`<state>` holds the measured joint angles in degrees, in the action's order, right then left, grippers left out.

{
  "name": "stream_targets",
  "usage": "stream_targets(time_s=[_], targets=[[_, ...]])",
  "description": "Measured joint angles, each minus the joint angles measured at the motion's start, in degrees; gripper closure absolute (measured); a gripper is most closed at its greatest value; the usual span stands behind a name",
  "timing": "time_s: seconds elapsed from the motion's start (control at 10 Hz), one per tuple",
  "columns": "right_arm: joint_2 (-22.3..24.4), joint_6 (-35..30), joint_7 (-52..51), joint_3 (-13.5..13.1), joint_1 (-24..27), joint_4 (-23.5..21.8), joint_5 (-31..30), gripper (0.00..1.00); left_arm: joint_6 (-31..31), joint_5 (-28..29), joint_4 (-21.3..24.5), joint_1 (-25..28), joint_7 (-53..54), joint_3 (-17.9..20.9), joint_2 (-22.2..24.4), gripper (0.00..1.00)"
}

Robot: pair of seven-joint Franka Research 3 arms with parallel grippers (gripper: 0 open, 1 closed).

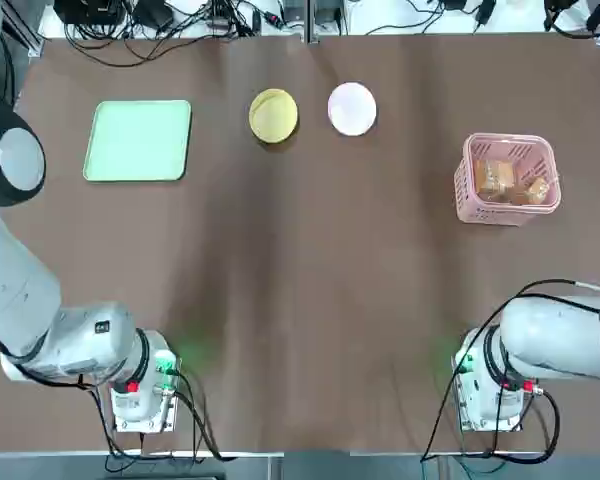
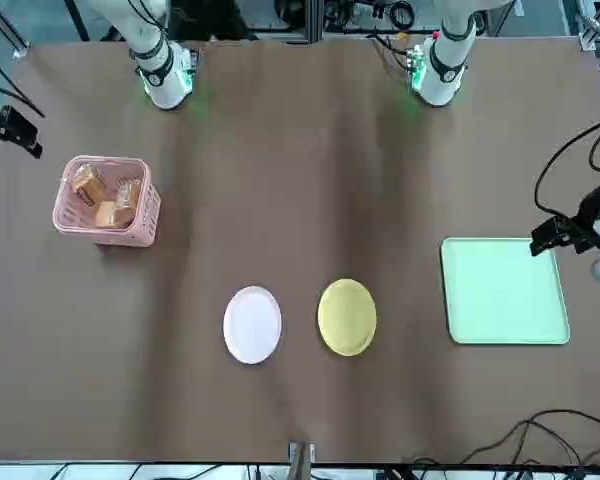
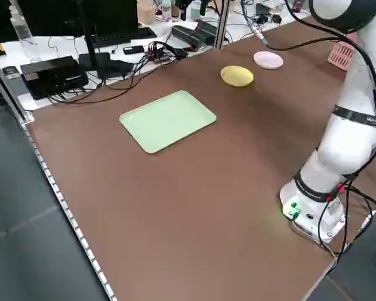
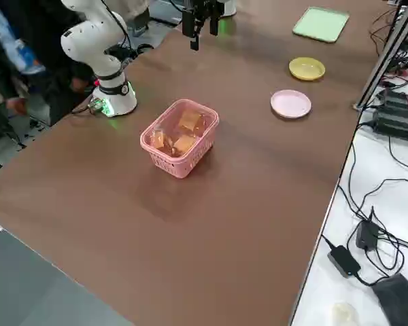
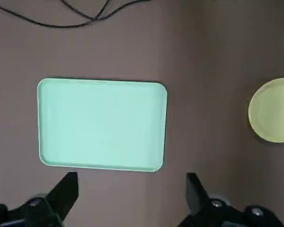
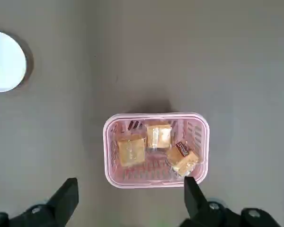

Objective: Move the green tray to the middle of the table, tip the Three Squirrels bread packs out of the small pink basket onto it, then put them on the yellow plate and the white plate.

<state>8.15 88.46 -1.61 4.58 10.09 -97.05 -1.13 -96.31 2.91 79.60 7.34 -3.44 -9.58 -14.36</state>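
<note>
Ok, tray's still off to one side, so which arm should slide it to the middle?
Left, probably. The green tray lies on the robot's left half of the table, and the left gripper hangs open above it, empty. The right gripper hangs open over the small pink basket at the opposite side.

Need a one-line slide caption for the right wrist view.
Open right gripper hovers above the small pink basket holding bread packs, white plate off to one side.
</note>
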Motion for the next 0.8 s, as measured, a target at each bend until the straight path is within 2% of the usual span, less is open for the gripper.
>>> stream_targets(time_s=[0.5, 0.7, 0.8], targets=[[0.0, 0.0, 0.0, 0.0, 0.0, 0.0, 0.0, 0.01, 0.6, -0.6, 0.4, 1.6, -0.3, 0.5, -0.1, 0.00], [0.0, 0.0, -0.1, 0.0, 0.0, 0.0, 0.0, 0.01, 1.6, -0.2, 1.8, 7.1, 0.3, 1.4, -2.2, 0.00], [0.0, 0.0, -0.1, 0.0, 0.0, 0.0, 0.0, 0.01, -0.6, 0.5, 2.4, 11.2, 2.5, 1.7, -4.9, 0.00]])
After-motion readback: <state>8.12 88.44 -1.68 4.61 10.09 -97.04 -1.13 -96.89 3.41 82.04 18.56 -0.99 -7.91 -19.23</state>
